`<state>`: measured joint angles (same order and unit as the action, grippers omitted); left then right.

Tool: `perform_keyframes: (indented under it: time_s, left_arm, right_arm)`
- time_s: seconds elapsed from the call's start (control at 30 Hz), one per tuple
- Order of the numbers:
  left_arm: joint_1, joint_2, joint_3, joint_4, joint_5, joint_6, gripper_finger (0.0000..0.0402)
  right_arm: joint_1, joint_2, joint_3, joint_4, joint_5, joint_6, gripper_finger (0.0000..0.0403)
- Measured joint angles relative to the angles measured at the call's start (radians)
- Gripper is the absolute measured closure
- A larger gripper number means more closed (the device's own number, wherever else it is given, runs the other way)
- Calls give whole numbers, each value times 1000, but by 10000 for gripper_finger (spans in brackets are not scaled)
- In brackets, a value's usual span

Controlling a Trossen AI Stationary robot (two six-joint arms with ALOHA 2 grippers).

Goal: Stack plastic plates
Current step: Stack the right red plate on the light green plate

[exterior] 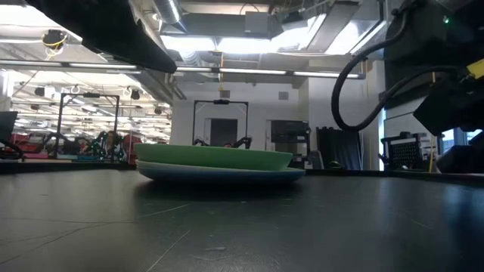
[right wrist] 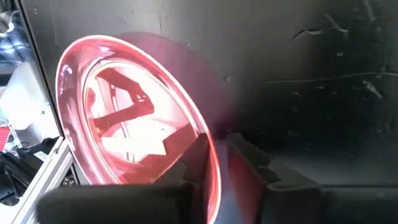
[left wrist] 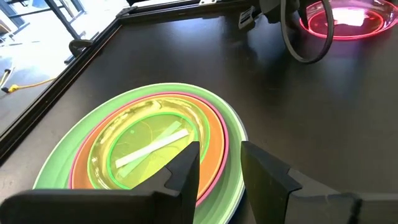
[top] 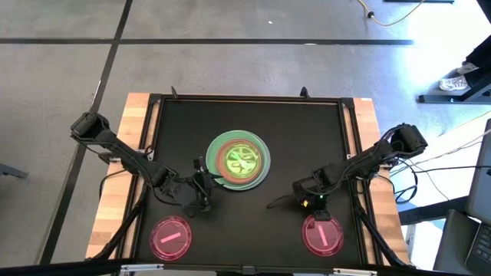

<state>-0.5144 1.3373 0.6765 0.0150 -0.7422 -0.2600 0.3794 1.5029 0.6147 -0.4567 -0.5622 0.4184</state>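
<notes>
Near the desk's [top: 253, 130] front edge, right of the central stack [top: 238, 159], the right tool [right wrist: 214, 163] pinches the pink plate's [top: 323, 234] rim and should lift it level before carrying, while the left tool [left wrist: 219, 167] waits open beside the stack.

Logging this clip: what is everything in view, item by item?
plate stack: one pile, green outer rim with orange and translucent green inside it, blue at the bottom in the low view; table centre.
pink-red plates: two, translucent; front of the table, one on the left side, one on the right.
black table top: one, framed by light wood.
left claw: one, dark, open; beside the stack's rim.
right claw: one, dark; at the rim of the right pink-red plate.
</notes>
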Motion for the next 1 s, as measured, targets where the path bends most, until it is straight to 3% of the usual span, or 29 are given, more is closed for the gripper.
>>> perform_keyframes:
  time_s: [0.17, 0.4, 0.67, 0.87, 1.0]
  left_arm:
    - [0, 0, 0, 0, 0, 0, 292]
    - [0, 0, 0, 0, 0, 0, 292]
    - [0, 0, 0, 0, 0, 0, 292]
    - [0, 0, 0, 0, 0, 0, 292]
    - [0, 0, 0, 0, 0, 0, 292]
  right_arm:
    - [1, 1, -2, 25, -9, -19, 398]
    - [1, 2, 21, 34, -11, -61, 400]
    - [-66, 1, 177, -34, -23, -92, 401]
    - [-155, 0, 324, -116, 73, -246, 401]
    - [-225, 0, 420, -149, 197, -352, 401]
